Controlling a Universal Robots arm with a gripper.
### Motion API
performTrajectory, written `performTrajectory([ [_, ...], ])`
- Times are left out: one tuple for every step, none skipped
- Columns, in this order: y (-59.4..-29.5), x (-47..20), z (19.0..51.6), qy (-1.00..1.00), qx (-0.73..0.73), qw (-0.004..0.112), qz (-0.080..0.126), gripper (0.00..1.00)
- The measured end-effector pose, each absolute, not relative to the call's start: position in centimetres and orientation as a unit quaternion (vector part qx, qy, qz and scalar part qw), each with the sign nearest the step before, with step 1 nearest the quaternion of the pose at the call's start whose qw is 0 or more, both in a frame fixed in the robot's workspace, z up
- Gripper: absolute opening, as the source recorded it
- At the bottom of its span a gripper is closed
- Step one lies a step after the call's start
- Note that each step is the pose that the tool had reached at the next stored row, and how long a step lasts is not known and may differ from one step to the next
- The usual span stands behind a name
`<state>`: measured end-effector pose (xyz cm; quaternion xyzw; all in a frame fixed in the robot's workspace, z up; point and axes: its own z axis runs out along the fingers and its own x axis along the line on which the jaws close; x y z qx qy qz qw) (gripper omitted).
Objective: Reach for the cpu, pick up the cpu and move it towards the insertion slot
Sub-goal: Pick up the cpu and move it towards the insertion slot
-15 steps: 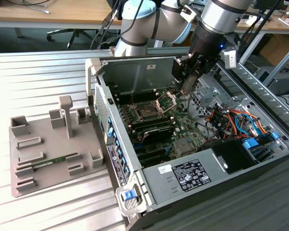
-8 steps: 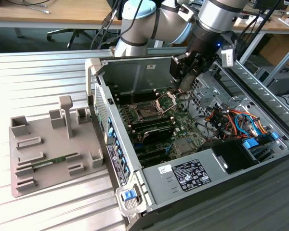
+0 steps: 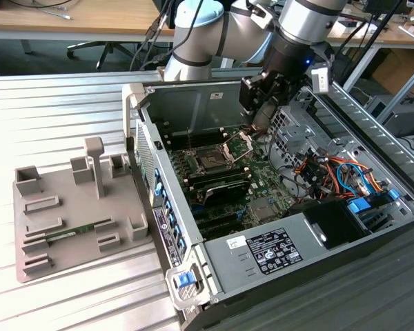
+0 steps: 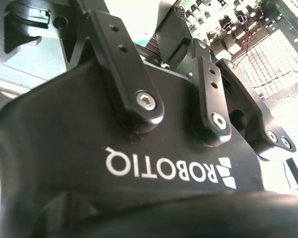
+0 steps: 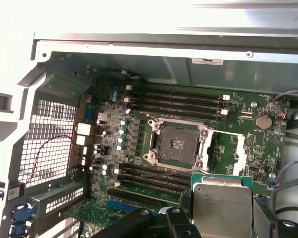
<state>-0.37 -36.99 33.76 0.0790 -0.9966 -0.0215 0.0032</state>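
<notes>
While above socket, gripped cpu.

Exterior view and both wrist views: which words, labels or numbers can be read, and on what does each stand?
Black housing, second wrist view: white maker's lettering with a logo, upside down; a brand name, not quoted.
Black label on the power supply, exterior view: too small to read.
White sticker beside it: handwriting, unreadable.
White label on the case wall, first wrist view: blurred.
cpu: no legible print.

The arm has silvery tubes with pale blue joint caps, and a black claw with silver screws.
</notes>
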Motion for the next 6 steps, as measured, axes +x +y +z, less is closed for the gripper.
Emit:
performTrajectory([
  [-36.92,-0.37,33.74,-0.997,0.079,0.003,-0.022,0.55],
  [-36.91,-0.37,33.73,-0.997,0.079,0.003,-0.022,0.55],
  [-36.89,-0.38,33.73,-0.997,0.079,0.003,-0.021,0.55],
  [-36.89,-0.38,33.72,-0.997,0.079,0.003,-0.021,0.55],
  [-36.89,-0.38,33.72,-0.997,0.079,0.003,-0.021,0.55],
  [-36.89,-0.38,33.72,-0.997,0.079,0.003,-0.022,0.55],
])
